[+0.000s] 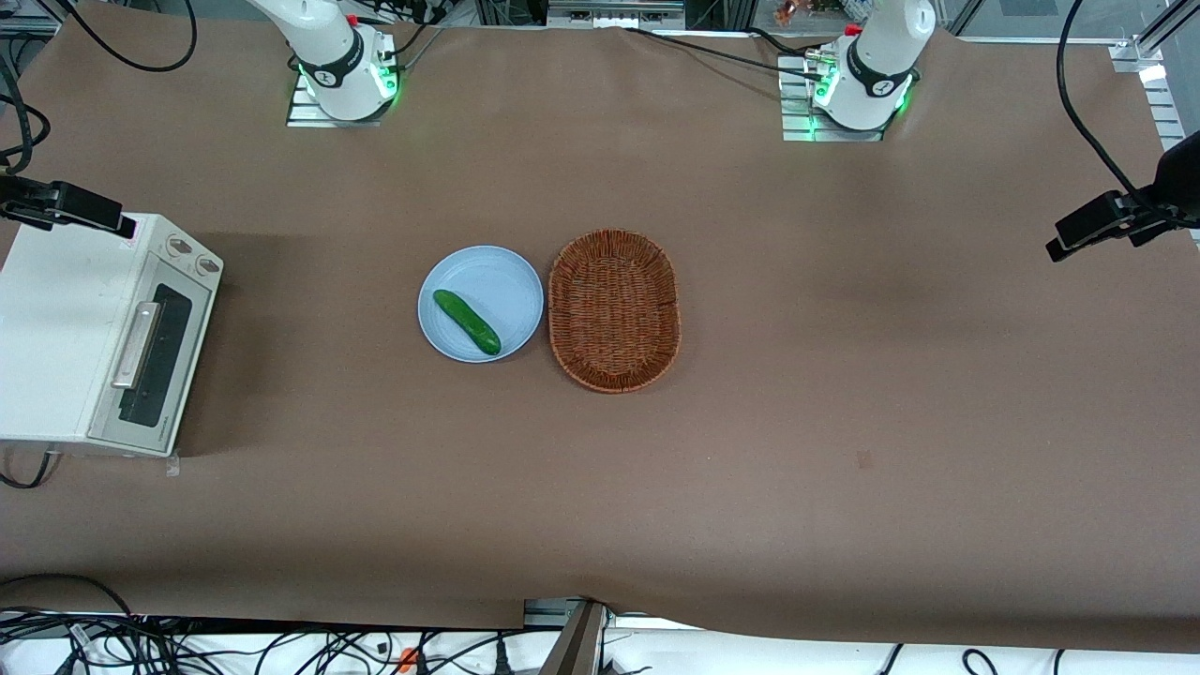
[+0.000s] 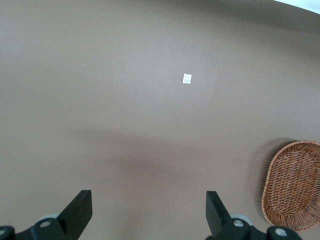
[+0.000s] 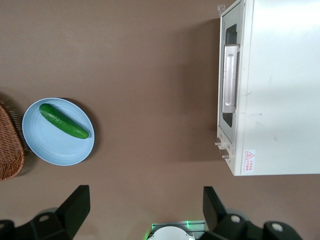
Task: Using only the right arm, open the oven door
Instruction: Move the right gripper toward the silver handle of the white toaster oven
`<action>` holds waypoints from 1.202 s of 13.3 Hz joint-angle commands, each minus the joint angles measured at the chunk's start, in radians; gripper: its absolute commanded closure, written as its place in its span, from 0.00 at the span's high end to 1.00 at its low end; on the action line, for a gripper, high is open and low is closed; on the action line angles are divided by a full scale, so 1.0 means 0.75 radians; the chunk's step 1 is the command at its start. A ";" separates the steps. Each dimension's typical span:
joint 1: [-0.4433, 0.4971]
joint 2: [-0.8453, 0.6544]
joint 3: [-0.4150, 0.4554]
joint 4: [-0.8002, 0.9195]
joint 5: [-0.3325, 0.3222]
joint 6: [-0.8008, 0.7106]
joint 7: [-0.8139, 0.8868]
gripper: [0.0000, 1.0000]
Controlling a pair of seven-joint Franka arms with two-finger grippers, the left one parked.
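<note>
The white toaster oven (image 1: 56, 328) stands toward the working arm's end of the table. Its oven door (image 1: 155, 361), grey-framed with a dark window and a silver bar handle (image 1: 136, 345), is closed. The door (image 3: 229, 117) and handle (image 3: 230, 77) also show in the right wrist view. In the front view the right arm's base and lower link (image 1: 328, 47) show; the gripper is at the far left of that view. In the right wrist view my gripper (image 3: 145, 195) is open and empty, high above the brown table, well apart from the oven.
A light blue plate (image 1: 487, 272) holding a green cucumber (image 1: 466, 322) sits mid-table beside a wicker basket (image 1: 614, 309). Both also show in the right wrist view, plate (image 3: 50, 145) and basket (image 3: 10, 150). Two beige dials (image 1: 192, 255) sit beside the door. Black grippers hang at the table's ends.
</note>
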 commanded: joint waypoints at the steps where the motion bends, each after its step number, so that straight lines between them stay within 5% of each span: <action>1: -0.020 -0.019 0.029 0.005 -0.015 0.004 0.019 1.00; 16: -0.014 0.005 0.033 -0.013 -0.015 -0.043 -0.007 1.00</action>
